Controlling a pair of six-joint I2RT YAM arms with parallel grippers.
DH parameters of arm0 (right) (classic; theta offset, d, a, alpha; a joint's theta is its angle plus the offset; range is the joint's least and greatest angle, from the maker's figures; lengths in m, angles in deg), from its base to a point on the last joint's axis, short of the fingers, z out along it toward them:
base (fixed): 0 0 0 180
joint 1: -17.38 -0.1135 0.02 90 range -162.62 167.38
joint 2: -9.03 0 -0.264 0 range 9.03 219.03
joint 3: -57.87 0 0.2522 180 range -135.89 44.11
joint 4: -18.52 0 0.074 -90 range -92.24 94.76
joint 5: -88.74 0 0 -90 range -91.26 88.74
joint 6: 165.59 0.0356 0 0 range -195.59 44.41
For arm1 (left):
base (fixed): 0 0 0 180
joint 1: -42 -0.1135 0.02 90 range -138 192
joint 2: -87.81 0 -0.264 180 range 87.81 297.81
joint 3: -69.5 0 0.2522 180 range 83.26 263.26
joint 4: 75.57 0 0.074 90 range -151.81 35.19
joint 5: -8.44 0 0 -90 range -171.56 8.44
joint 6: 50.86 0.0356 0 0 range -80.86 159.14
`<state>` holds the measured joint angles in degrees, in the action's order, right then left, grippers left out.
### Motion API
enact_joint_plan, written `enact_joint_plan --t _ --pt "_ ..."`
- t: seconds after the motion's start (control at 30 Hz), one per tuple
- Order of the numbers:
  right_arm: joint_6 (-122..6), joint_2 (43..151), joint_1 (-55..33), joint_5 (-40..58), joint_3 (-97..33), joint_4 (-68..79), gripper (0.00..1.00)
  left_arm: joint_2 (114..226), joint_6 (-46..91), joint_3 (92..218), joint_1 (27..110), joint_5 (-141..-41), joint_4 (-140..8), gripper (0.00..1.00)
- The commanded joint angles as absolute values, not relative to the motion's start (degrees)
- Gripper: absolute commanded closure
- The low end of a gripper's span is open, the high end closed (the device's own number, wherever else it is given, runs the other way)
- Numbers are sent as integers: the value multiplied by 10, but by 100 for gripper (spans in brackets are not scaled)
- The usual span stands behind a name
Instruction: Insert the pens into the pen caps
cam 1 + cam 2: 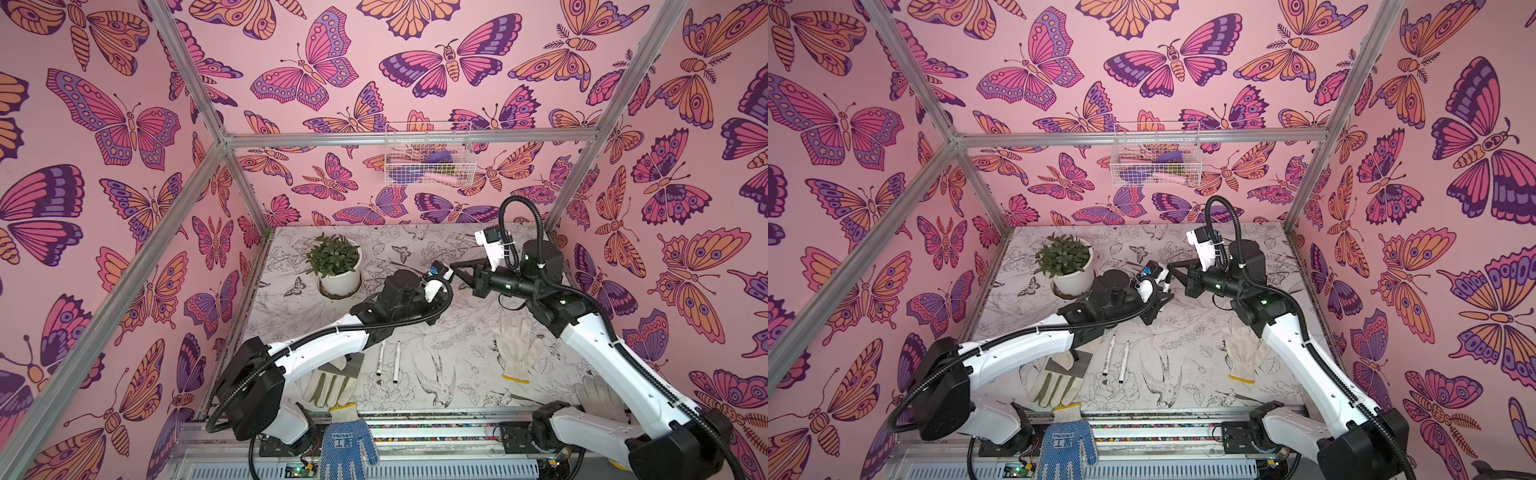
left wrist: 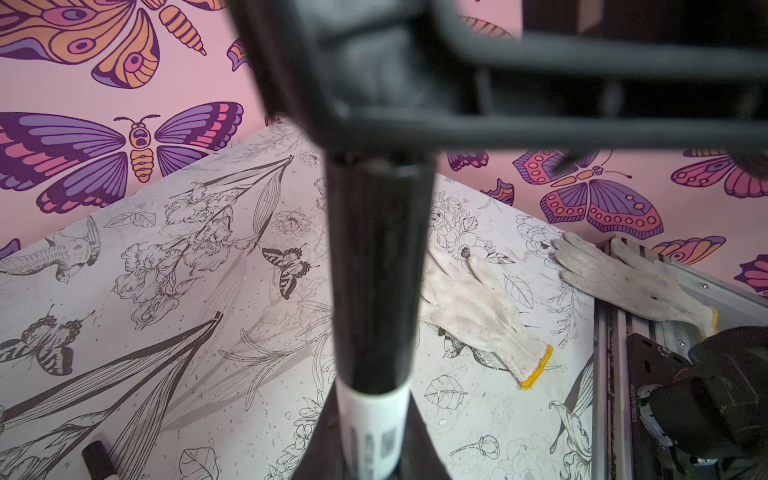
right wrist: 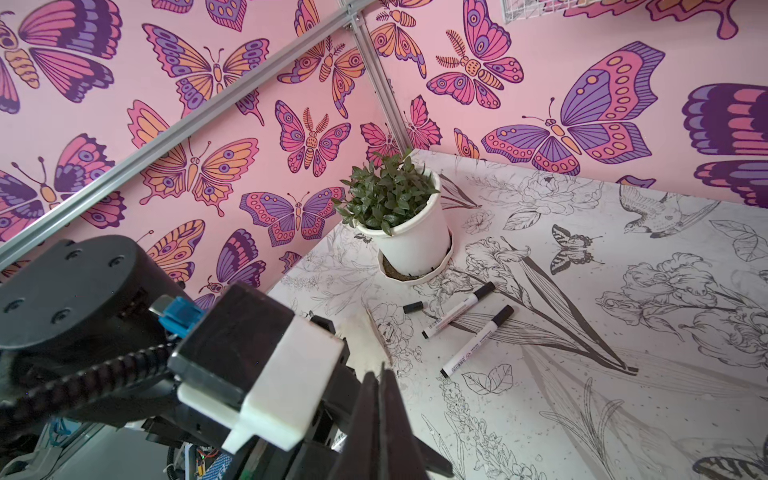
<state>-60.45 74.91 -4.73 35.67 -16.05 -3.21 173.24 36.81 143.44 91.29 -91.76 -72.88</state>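
My left pincer [image 2: 372, 449] is gripping a seemingly capped pen [image 2: 370, 409]; my right pincer [image 3: 380, 386] is resting shut, empty. Two near pens [image 1: 380, 358] are lying uncapped.

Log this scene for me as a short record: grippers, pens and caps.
Left gripper: shut on a pen with its cap on
Right gripper: shut, empty
Capped pens: two, lying near the plant pot
Loose cap: one, beside those two
Uncapped pens: two, side by side, nearer the front
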Motion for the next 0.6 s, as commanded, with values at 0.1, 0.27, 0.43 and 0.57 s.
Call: enact_joint_plan --t 0.1,0.27,0.43,0.57 --pt "-648 804 -75 383 -123 -283 100 1696 413 1514 921 -905 -941 100" --pt "-670 819 -103 359 -128 -322 100 1692 423 1515 925 -899 -941 100" --pt "-672 823 -111 347 -128 -326 100 1695 423 1522 928 -897 -959 100" --pt "-674 823 -110 348 -125 -328 100 1700 421 1537 928 -898 -972 100"
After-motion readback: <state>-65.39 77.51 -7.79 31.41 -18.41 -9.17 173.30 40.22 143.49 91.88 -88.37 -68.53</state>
